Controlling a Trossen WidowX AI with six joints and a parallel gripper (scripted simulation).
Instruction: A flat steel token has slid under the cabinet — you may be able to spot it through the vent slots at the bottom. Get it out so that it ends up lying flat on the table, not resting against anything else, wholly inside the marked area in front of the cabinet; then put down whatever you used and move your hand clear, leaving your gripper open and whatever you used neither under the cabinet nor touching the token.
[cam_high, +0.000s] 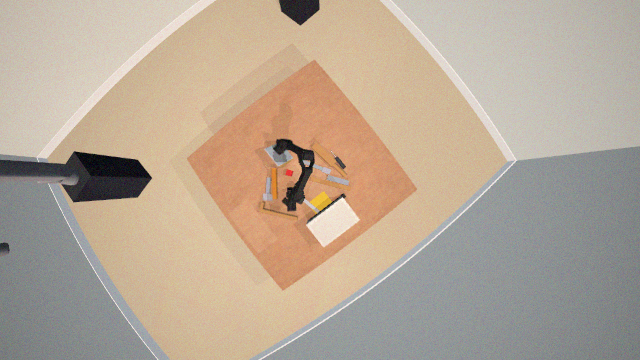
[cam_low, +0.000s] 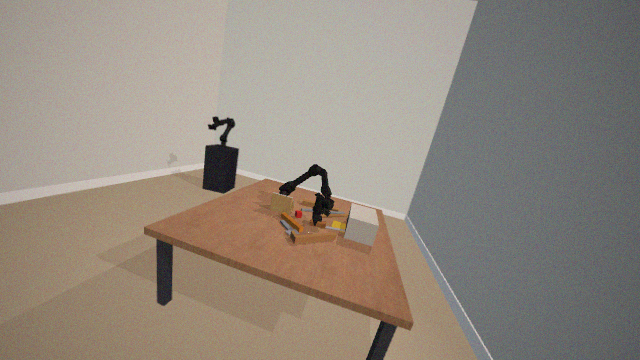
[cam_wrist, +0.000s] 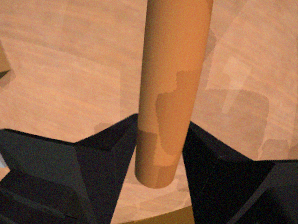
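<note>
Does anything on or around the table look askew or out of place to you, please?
Nothing looks spilled or damaged. The loose tools are scattered at differing angles, but the white cabinet stands upright, and the gripper grips a wooden handle.
</note>
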